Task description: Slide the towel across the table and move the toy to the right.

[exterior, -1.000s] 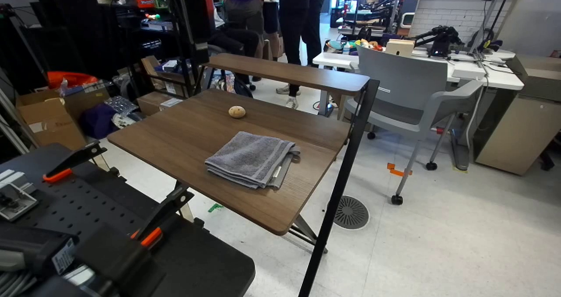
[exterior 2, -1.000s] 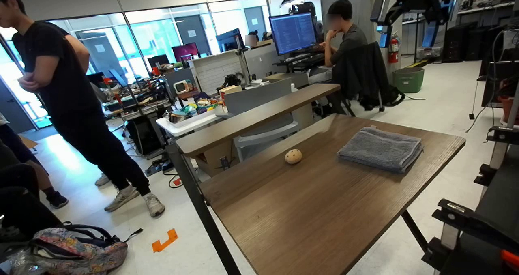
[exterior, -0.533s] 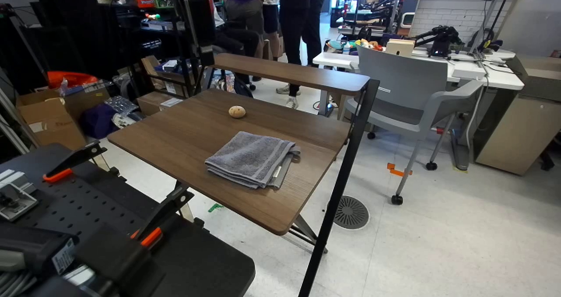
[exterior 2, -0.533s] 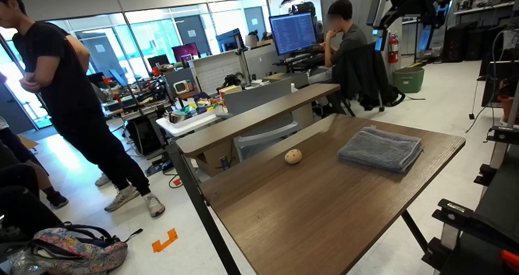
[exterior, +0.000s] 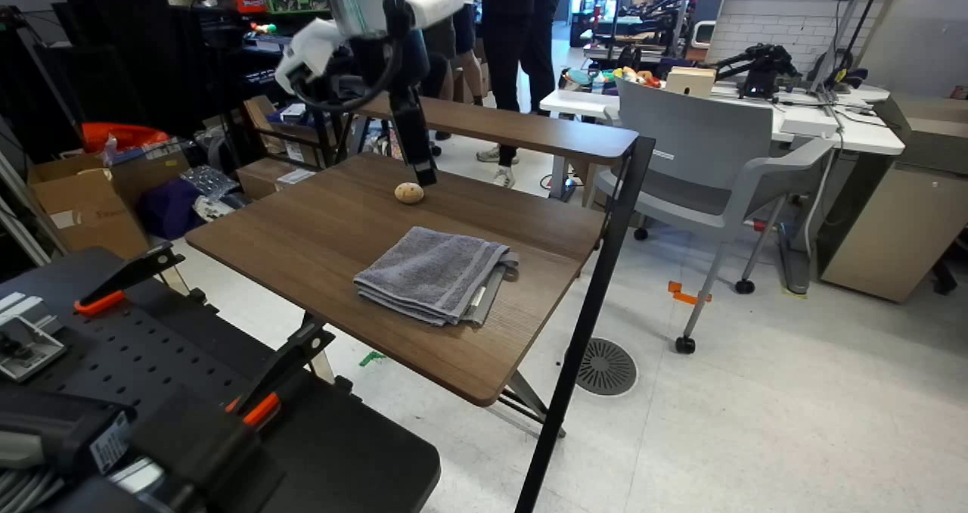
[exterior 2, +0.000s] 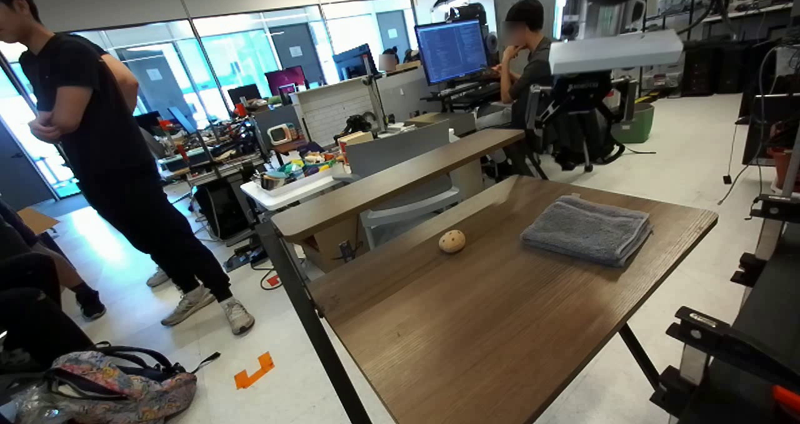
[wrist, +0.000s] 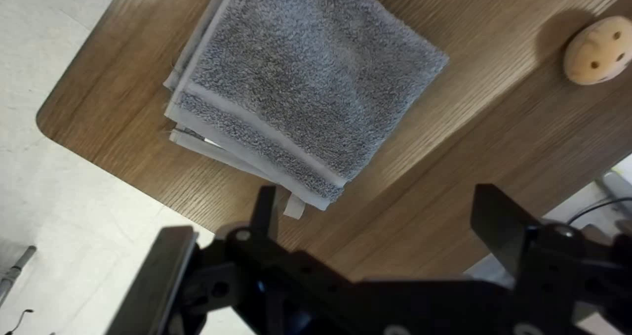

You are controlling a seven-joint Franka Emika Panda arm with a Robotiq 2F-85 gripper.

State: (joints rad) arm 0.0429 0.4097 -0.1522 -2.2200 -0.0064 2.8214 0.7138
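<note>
Dropped lower in both exterior views since earlier, my tool (wrist: 376, 204) stands wide; the towel (wrist: 316, 78) (upper centre, wrist view) and toy (wrist: 600, 51), upper right, stay put on the surface (wrist: 469, 142).

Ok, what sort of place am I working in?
Probably a robotics lab with office desks: there is a monitor, a wheeled chair and, on the white desk, what looks like a small black robot arm.
</note>
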